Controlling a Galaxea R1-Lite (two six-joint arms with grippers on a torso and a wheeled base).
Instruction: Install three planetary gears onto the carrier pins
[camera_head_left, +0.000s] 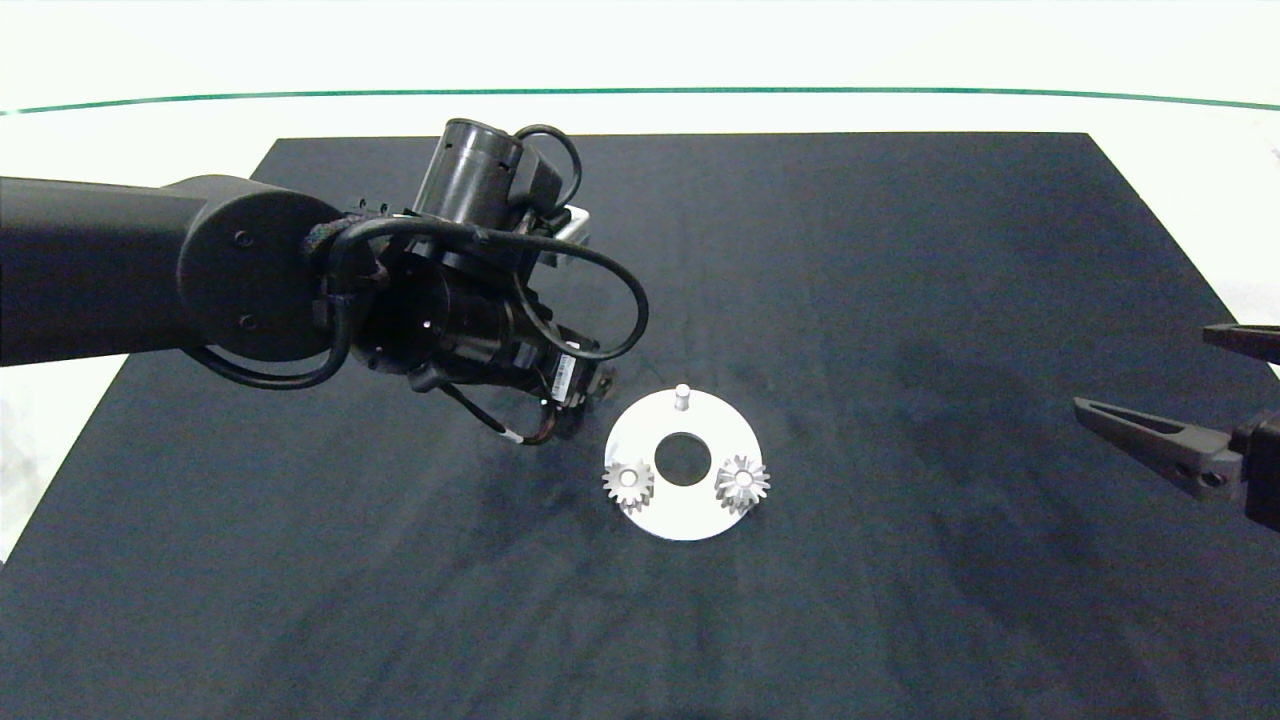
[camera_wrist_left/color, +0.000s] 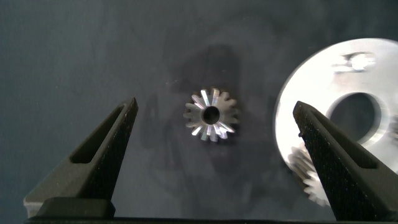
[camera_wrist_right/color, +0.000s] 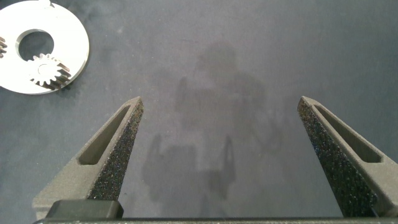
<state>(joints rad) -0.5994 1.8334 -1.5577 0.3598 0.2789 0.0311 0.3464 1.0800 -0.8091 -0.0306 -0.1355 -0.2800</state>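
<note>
The left claw (camera_wrist_left/color: 211, 127) hangs over the dark mat (camera_head_left: 900, 300), just beside the white disc (camera_head_left: 683, 520) at about its 10 o'clock. Its two grey fingers (camera_wrist_left/color: 106, 149) are spread wide apart and hold nothing. Between them, flat on the mat, lies one loose gear (camera_wrist_left/color: 210, 114). The fingers do not touch it. In the view from above, the arm hides this gear.

The right claw (camera_wrist_right/color: 217, 155) sits far off at the disc's 3 o'clock, near the edge of the mat. Its fingers are spread wide too, with only bare mat between them.

There are three gears. Two of them sit on the disc, each on a peg: one gear (camera_head_left: 628, 483) at about 8 o'clock and the other gear (camera_head_left: 742, 482) at about 4 o'clock. The third is the loose one on the mat. There are three pegs. One bare peg (camera_head_left: 682, 396) stands at 12 o'clock with no gear on it.

The gears are small, shiny and silver, with pointy teeth all round and a round hole in the middle. The disc is flat, white and round, with a big hole in its middle, like a ring. The peg is a short white stub. The mat is dark and soft-looking, like cloth. The claw fingers are grey and long, with rough, grainy inner sides.
</note>
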